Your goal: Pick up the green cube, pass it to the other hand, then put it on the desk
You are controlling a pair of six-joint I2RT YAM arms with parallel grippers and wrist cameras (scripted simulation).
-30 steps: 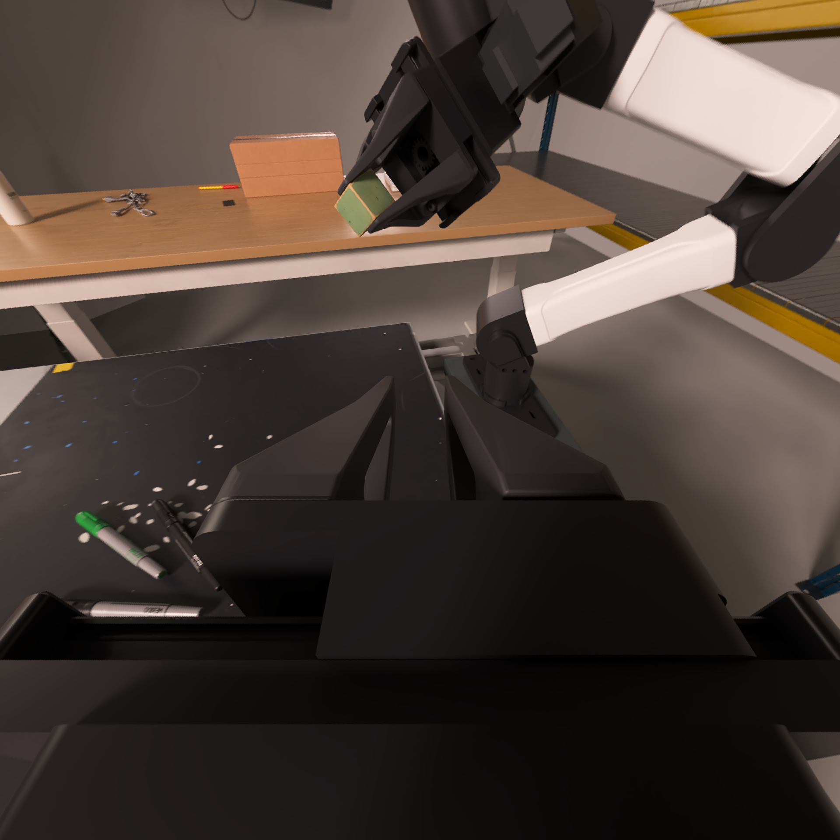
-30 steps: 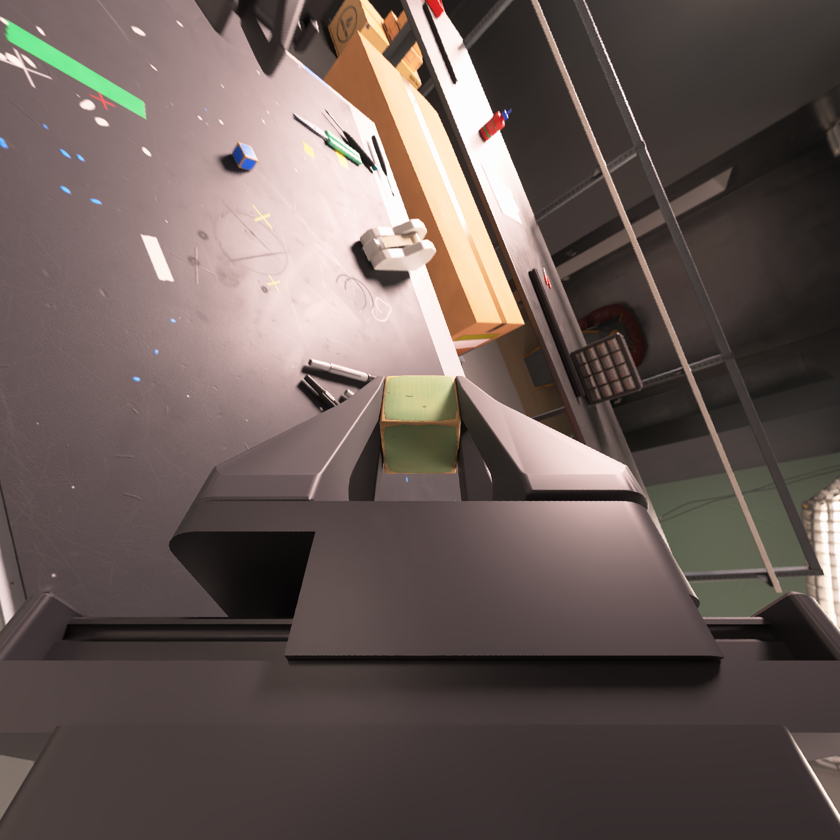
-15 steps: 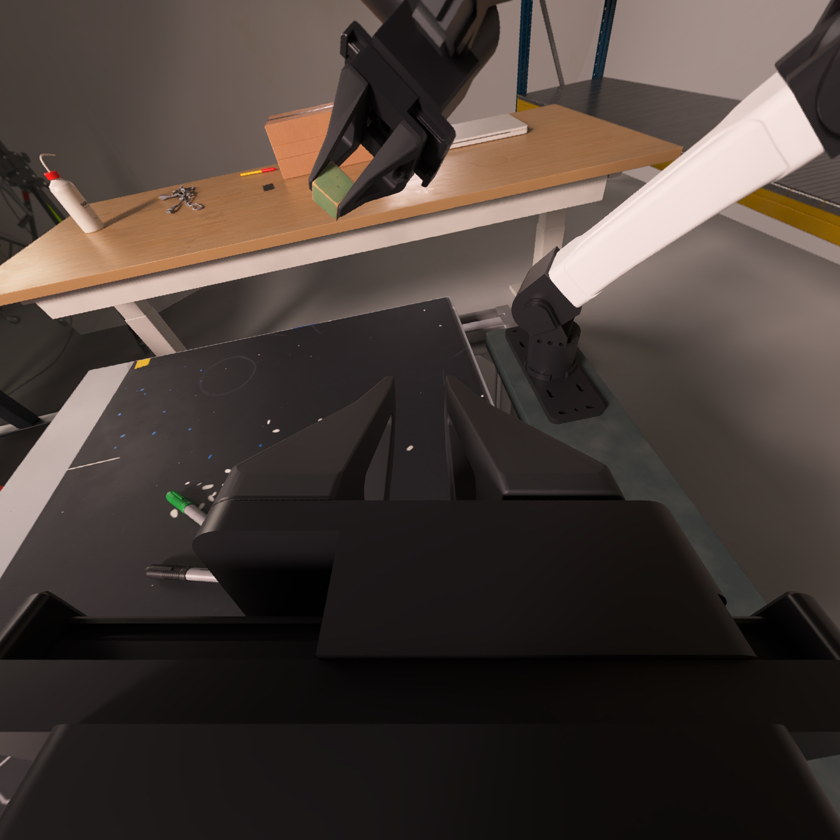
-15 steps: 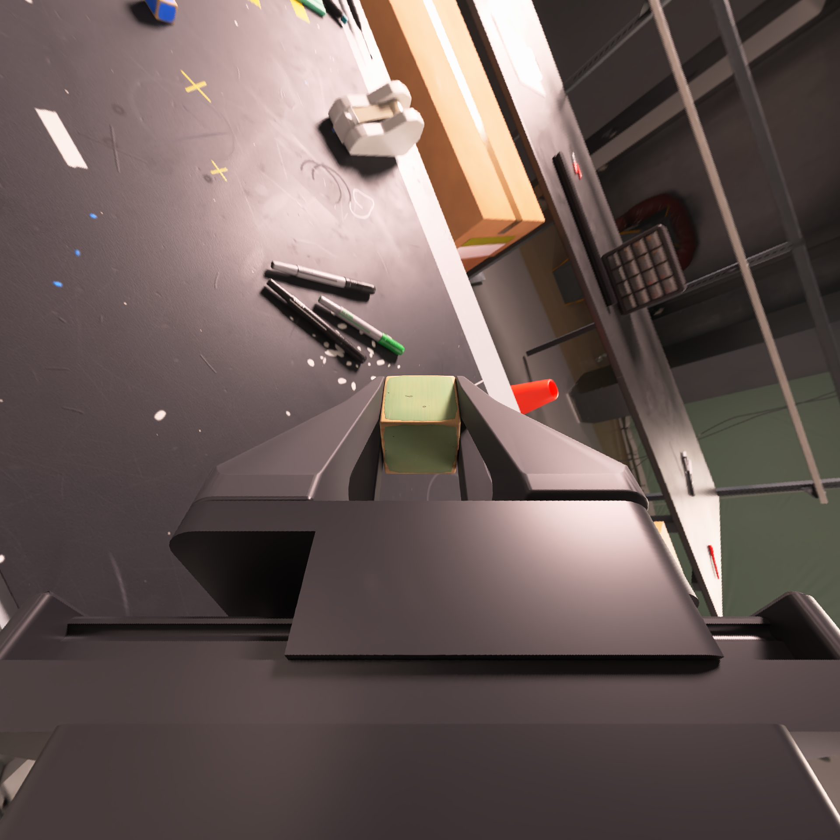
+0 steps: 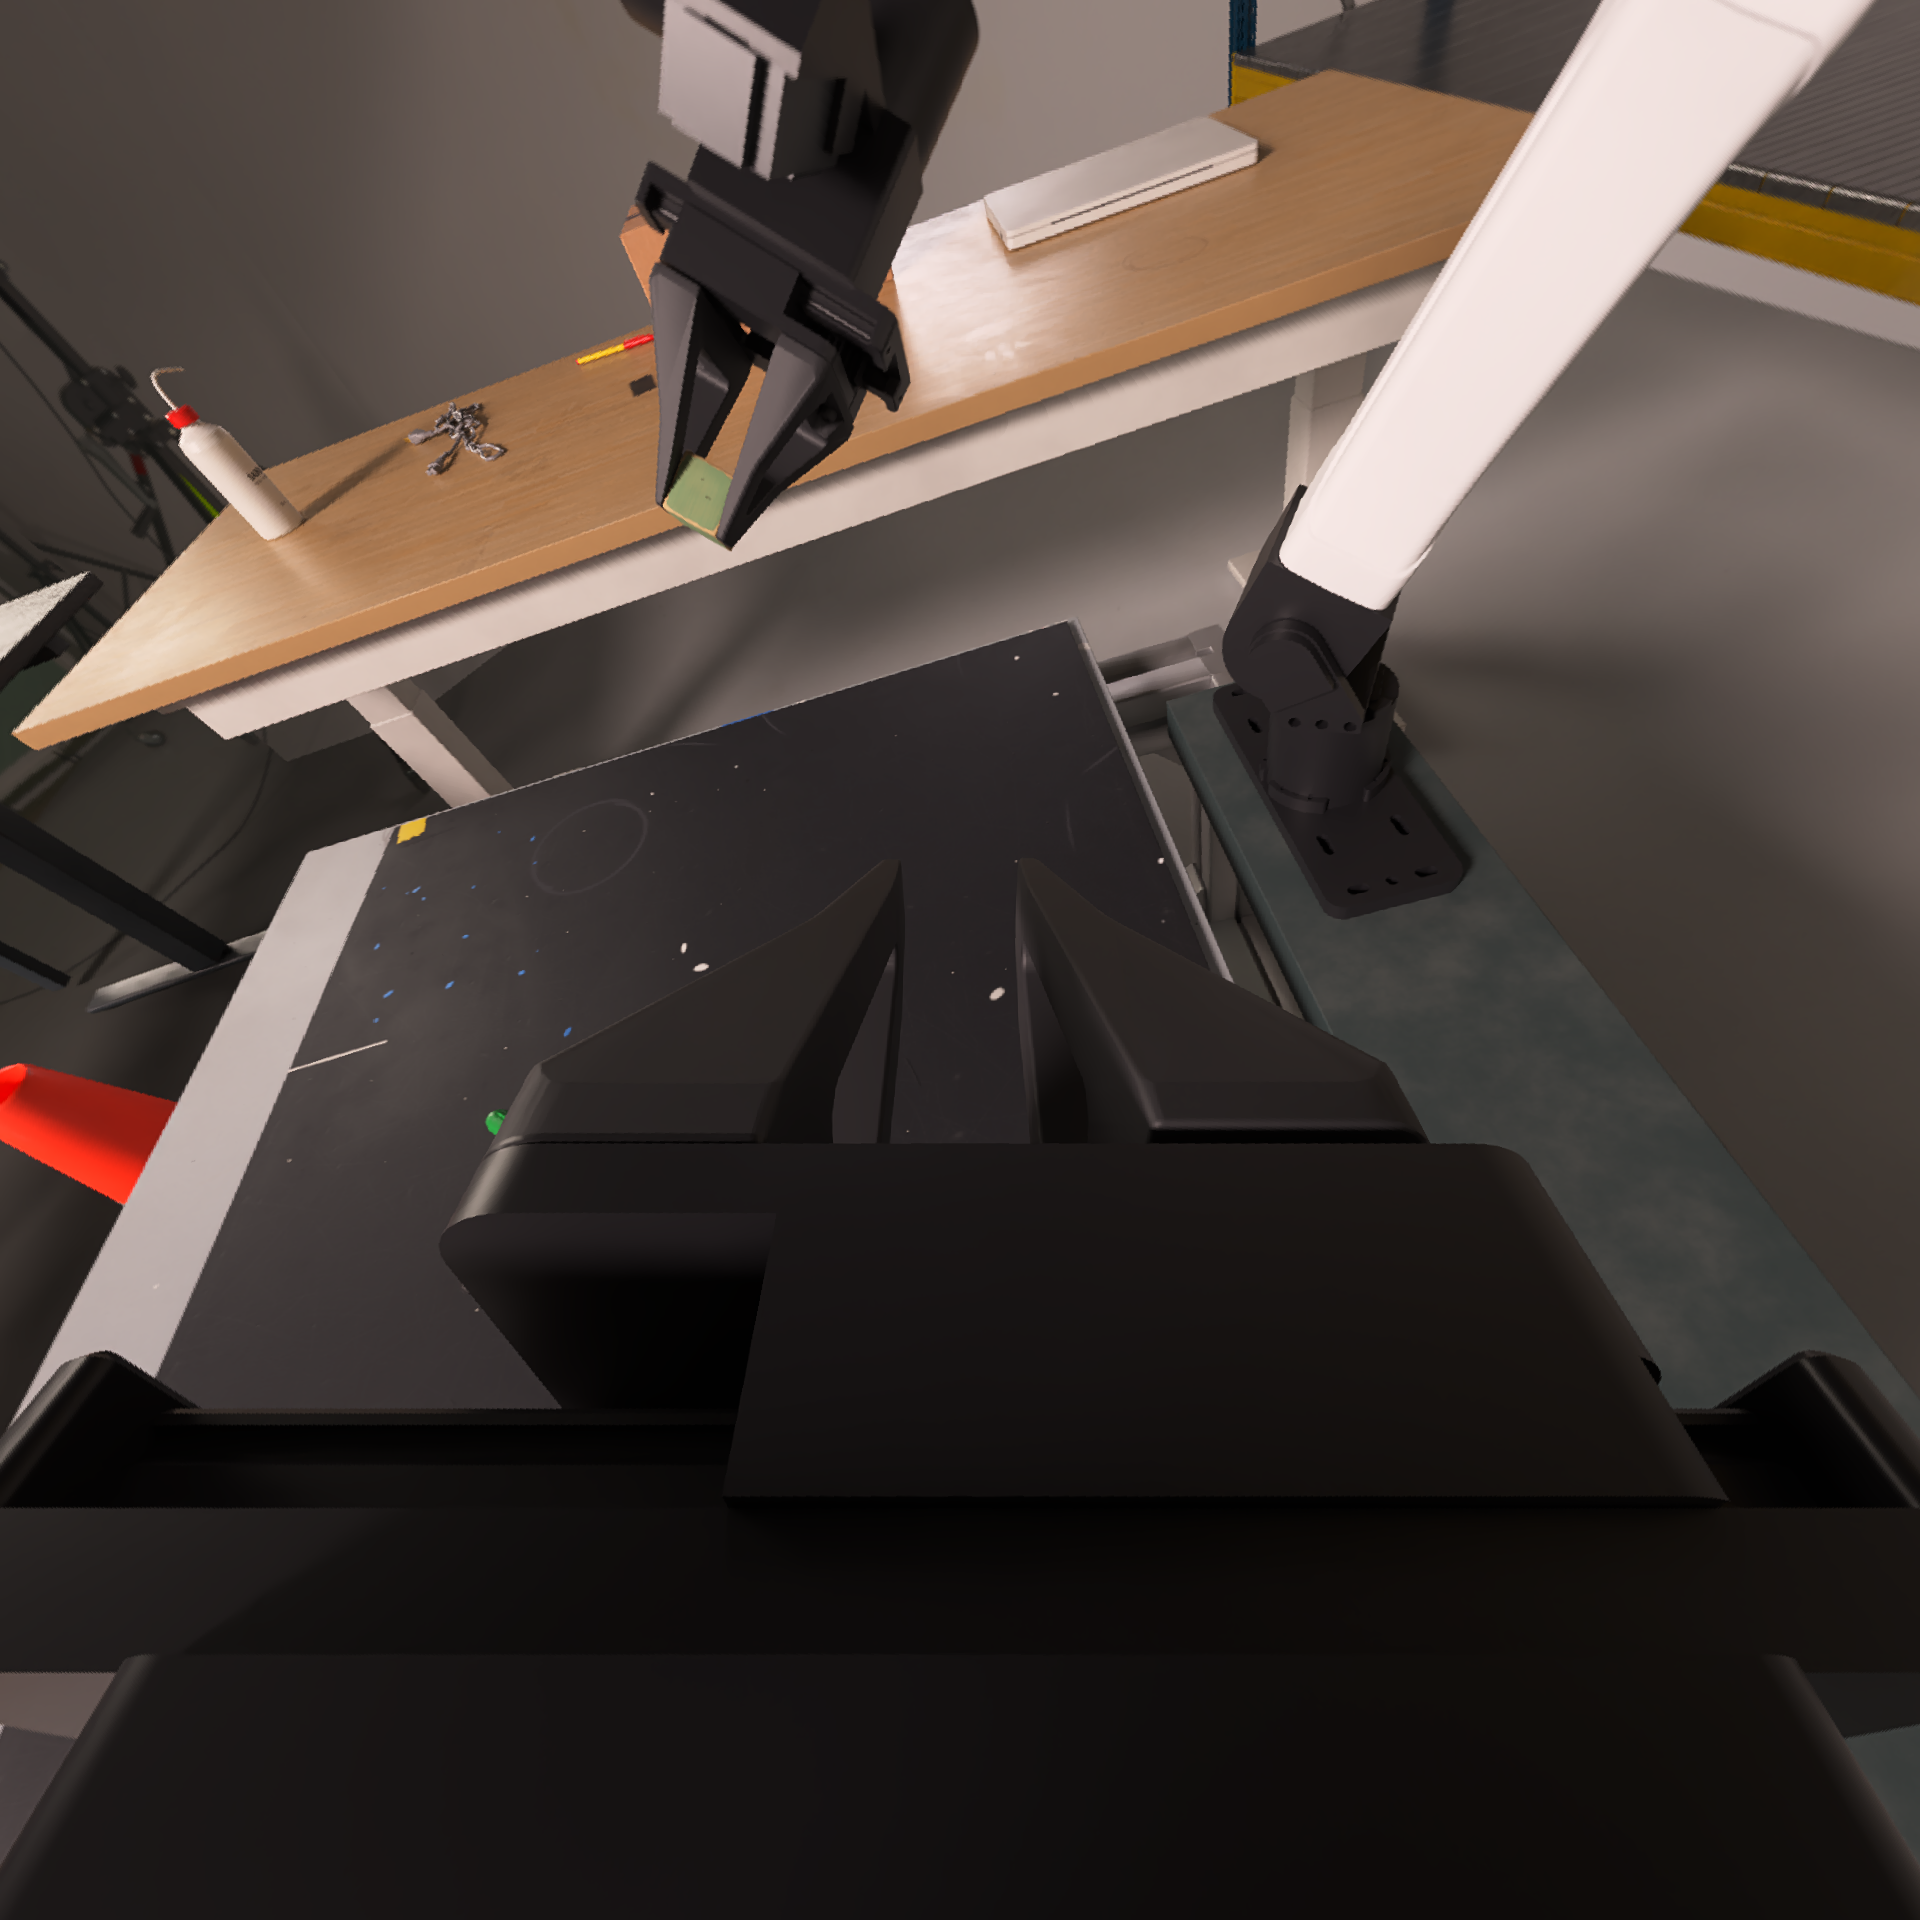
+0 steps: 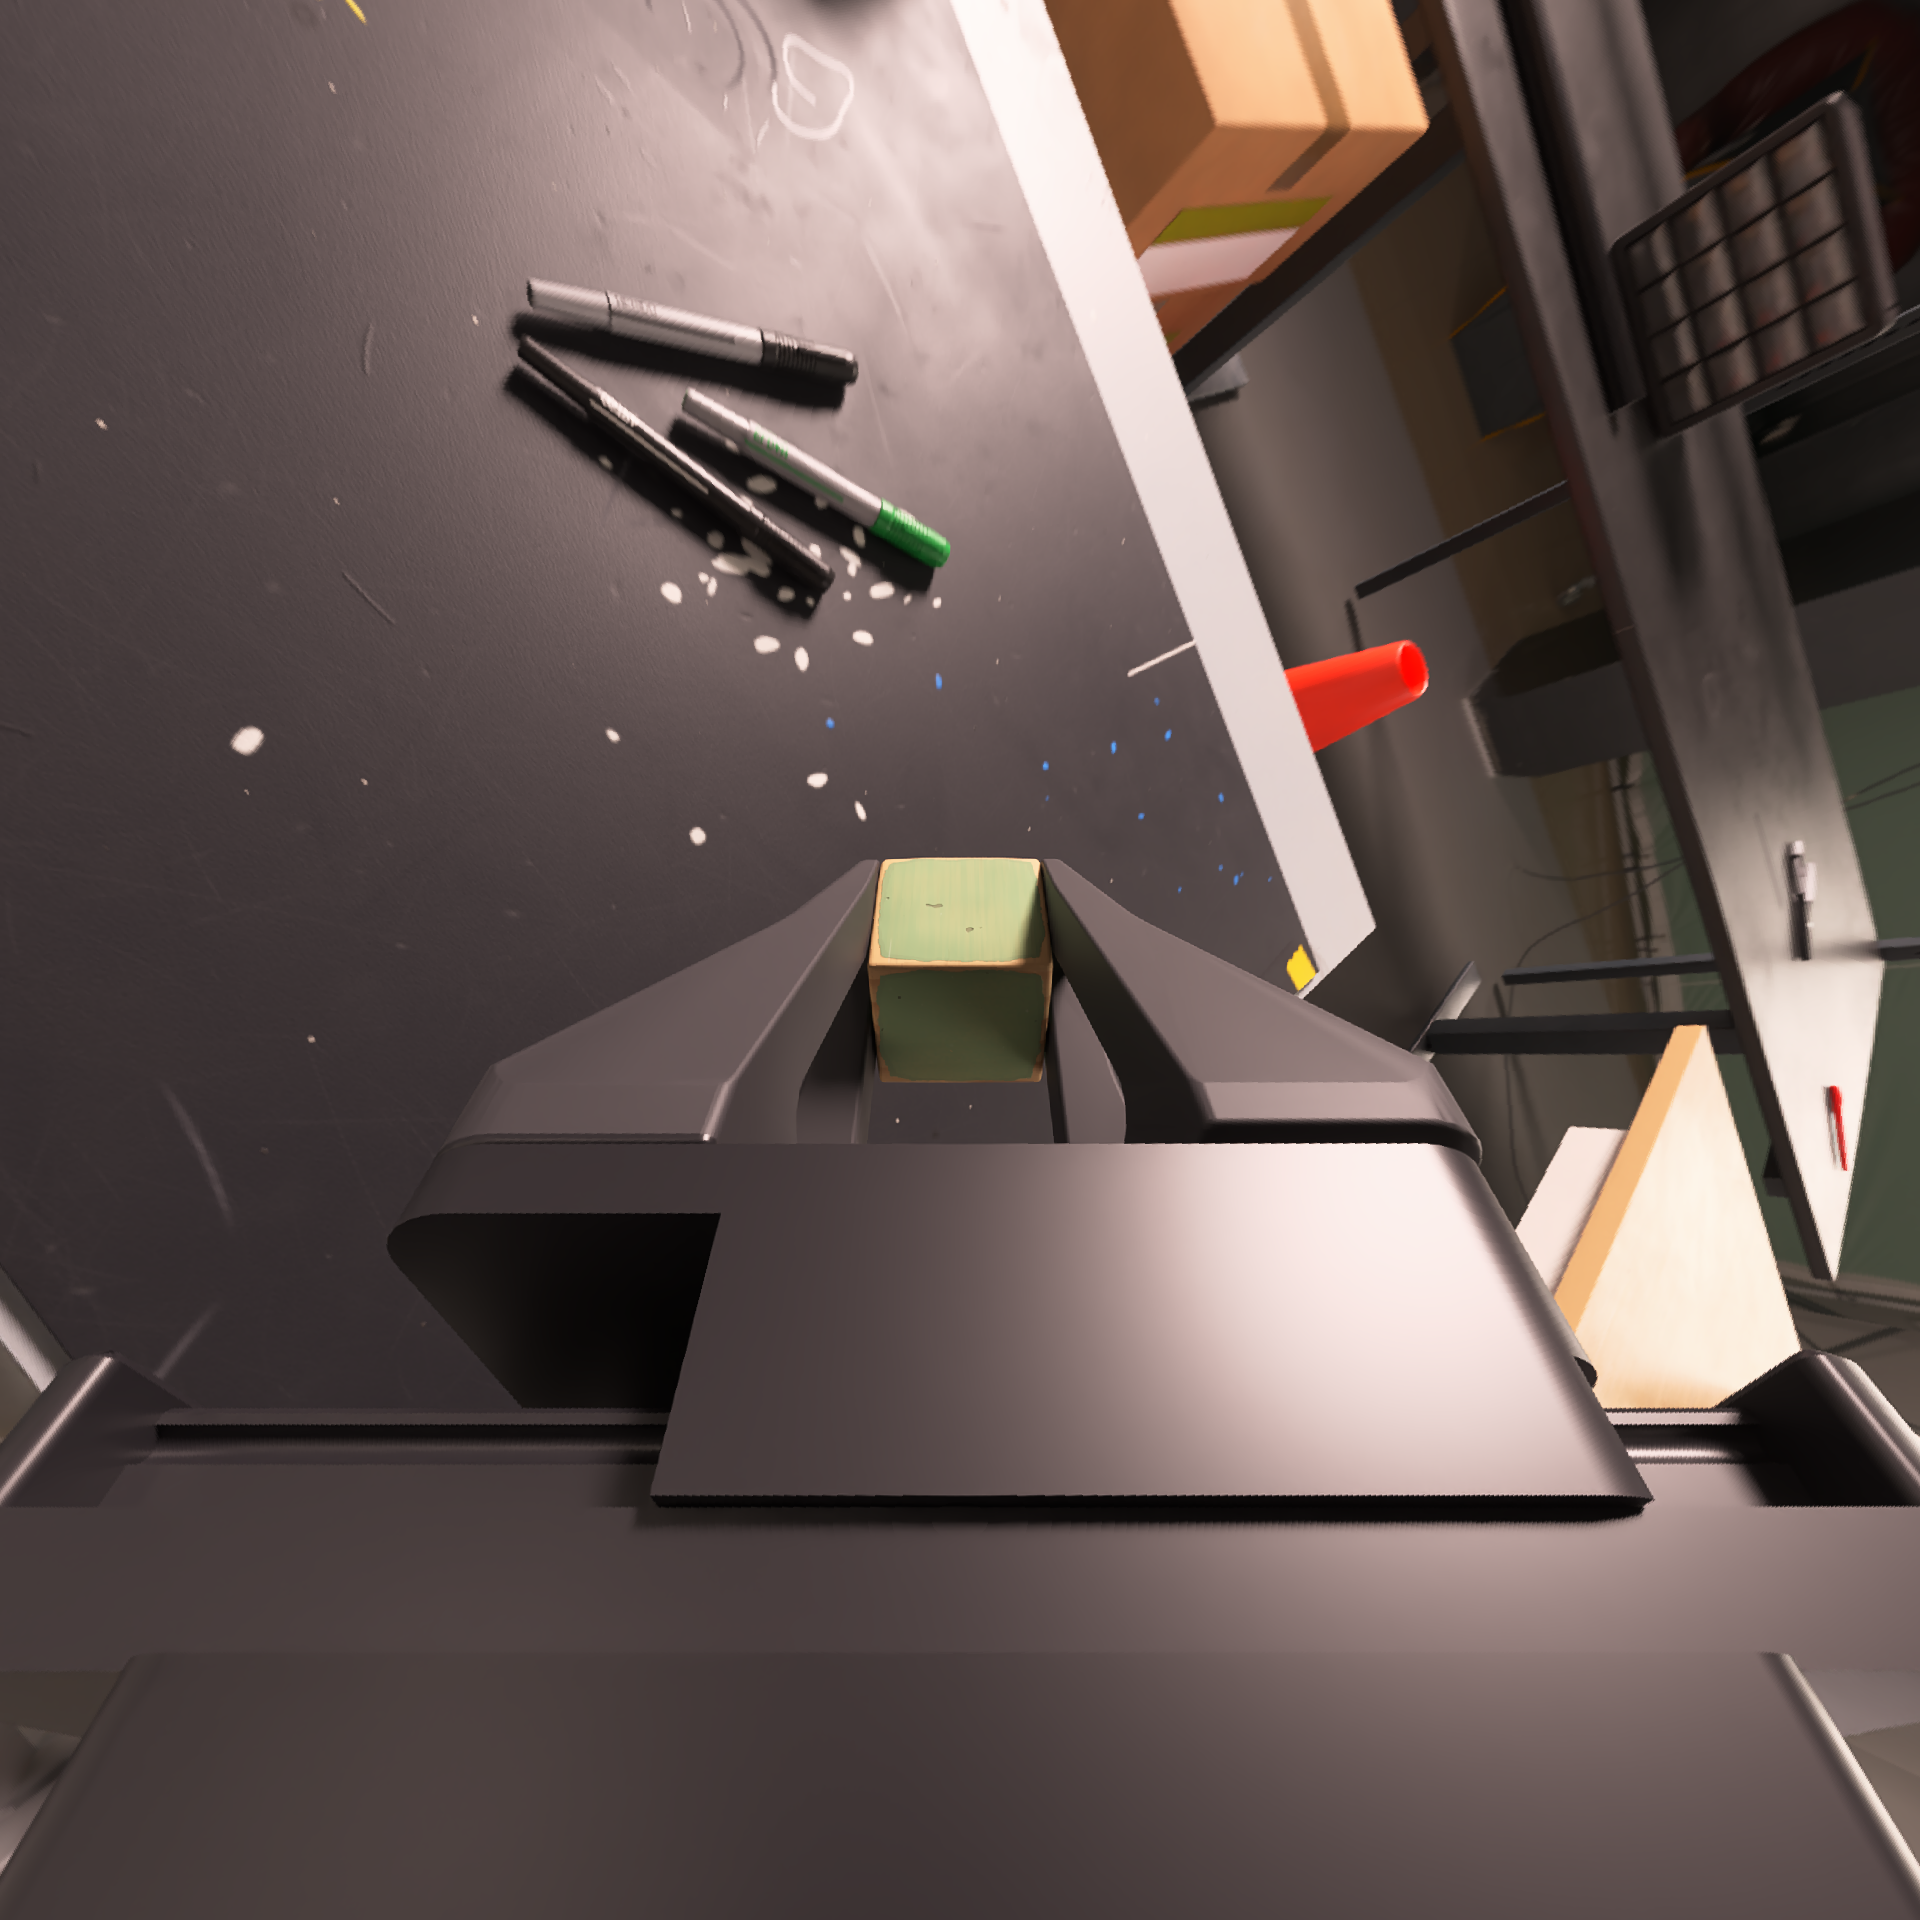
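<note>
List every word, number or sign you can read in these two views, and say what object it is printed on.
Nothing can be read clearly.
Grey marker: print on barrel, blurred.
Green-capped marker: green print, blurred.
Black pen: pale print, too small.
White squeeze bottle: dark label, too small.
Cardboard box: yellow and white label, no legible text.
Green cube: no writing on the faces shown.

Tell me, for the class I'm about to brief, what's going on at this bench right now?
The right gripper is clamped on the green cube and holds it in the air above the dark desk, fingers pointing downward. The left gripper is open and empty, aimed across the desk towards the cube. The two are well apart, and the cube has already been passed over. Three markers lie untouched on the desk.
</note>
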